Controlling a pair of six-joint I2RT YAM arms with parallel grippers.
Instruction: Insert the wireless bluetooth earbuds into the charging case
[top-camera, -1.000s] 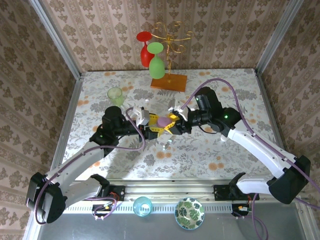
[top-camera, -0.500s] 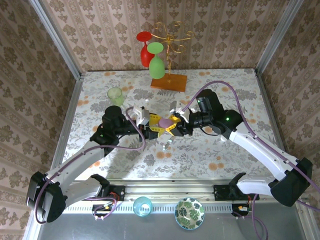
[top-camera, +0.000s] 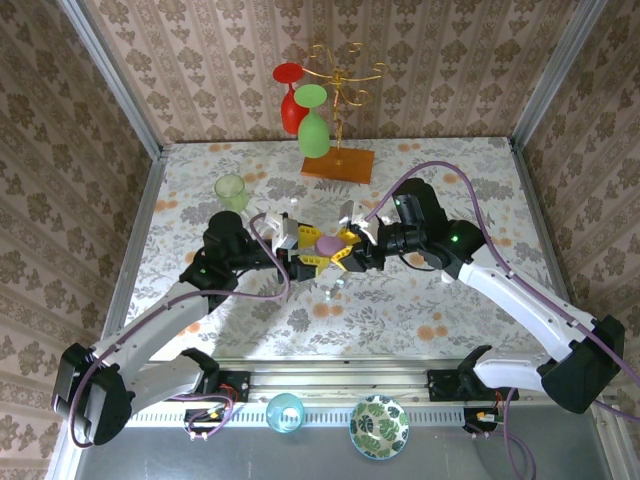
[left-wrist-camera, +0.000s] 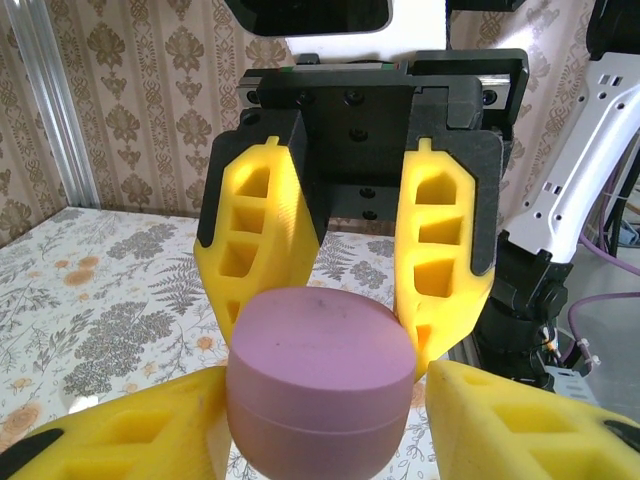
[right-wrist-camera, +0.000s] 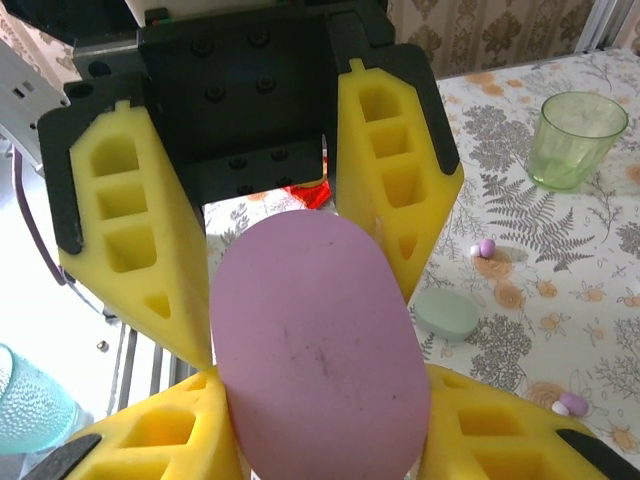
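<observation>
A purple oval charging case (top-camera: 327, 244), closed, hangs above the table's middle between my two grippers, which face each other. My right gripper (right-wrist-camera: 320, 420) is shut on the case (right-wrist-camera: 320, 350), both pads pressing its sides. My left gripper (left-wrist-camera: 320, 400) stands around the case (left-wrist-camera: 320, 380) with its jaws apart; its right finger (left-wrist-camera: 520, 420) shows a small gap to the case. Two tiny pale purple earbuds (right-wrist-camera: 483, 247) (right-wrist-camera: 570, 403) lie on the tablecloth. In the top view the left gripper (top-camera: 305, 254) and the right gripper (top-camera: 348, 252) meet at the case.
A pale green oval case (right-wrist-camera: 445, 313) lies on the table near a green plastic cup (right-wrist-camera: 580, 140) (top-camera: 231, 190). A gold rack on an orange base (top-camera: 338, 165) holds a red and a green wine glass at the back. A teal cup (top-camera: 285, 412) and patterned bowl (top-camera: 379, 426) sit by the bases.
The left gripper's jaws have spread away from the purple case. The right gripper keeps its grip, and the case has hardly moved since a second ago.
</observation>
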